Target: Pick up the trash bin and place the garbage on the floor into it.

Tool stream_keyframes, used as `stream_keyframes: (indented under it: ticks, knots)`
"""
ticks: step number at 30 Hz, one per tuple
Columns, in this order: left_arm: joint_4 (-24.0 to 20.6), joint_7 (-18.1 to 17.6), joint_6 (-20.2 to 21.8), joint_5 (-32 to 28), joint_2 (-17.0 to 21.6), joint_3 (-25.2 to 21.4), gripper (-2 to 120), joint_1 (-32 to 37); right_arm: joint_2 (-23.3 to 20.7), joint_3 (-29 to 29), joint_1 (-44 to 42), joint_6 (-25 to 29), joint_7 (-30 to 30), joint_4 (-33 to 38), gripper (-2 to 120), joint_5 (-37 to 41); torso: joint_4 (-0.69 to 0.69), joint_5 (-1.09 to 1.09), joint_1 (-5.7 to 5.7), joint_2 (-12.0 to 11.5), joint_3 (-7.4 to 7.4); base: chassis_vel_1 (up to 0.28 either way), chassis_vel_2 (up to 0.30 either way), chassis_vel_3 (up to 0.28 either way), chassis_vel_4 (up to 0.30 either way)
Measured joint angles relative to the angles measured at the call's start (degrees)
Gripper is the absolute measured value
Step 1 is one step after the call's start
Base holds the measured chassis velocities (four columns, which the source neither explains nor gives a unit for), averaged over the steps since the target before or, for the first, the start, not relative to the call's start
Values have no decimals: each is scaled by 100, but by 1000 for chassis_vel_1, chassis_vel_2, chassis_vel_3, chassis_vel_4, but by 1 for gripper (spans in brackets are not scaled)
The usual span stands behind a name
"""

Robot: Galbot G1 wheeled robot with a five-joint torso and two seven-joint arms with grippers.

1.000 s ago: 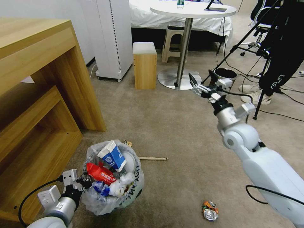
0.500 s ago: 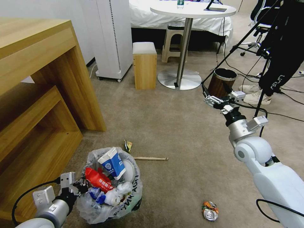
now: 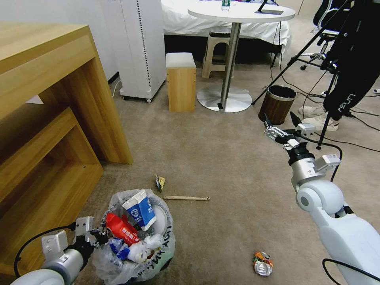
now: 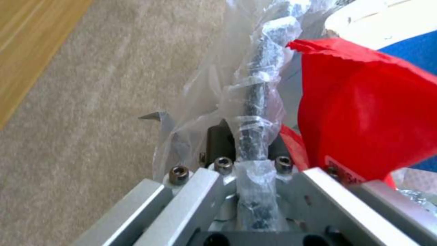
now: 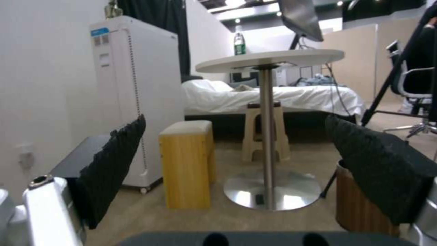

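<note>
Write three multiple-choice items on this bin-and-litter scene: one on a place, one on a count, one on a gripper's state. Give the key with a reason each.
1. Where does the wooden stick lie?
A. On the floor, just beyond the trash bin
B. Inside the bin
C. On the round table

2. How many pieces of litter lie loose on the carpet?
A. One
B. Three
C. Six

3. What state is the right gripper in?
A. Shut on the crushed can
B. Open and empty, raised above the floor
C. Shut on the bin's rim

Key: 1 A, the stick rests on the carpet past the bin. 2 B, the stick, the small wrapper and the can. 3 B, the right wrist view shows its pads apart with nothing between; the left gripper is the one clamped on the bin's bagged rim.
</note>
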Motion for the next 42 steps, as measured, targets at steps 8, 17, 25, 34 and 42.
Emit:
stream_keyframes:
  ticks: [8,17,25,34,42]
  knots:
    - [51,-18,-29,-31,97,91,0,-78,91,355,-332,19,-15,109,100,-125,0,0,0,0,0,0,0,0,0]
    - [42,-40,-32,-46,135,103,0,-36,182,550,-613,47,-87,233,100,-348,0,-1,0,0,0,0,0,0,0]
    - [-54,-149,-27,-18,60,-25,0,214,227,665,-711,41,-143,291,100,-482,1,0,0,0,0,0,0,0,0]
    - [-108,-32,-106,245,-295,26,0,337,277,447,-800,-39,-57,338,100,-363,1,0,0,0,0,0,0,0,0]
    - [-53,52,-161,416,-506,112,0,291,98,559,-1378,-1174,782,511,100,433,-1,0,0,0,-1,0,0,0,0]
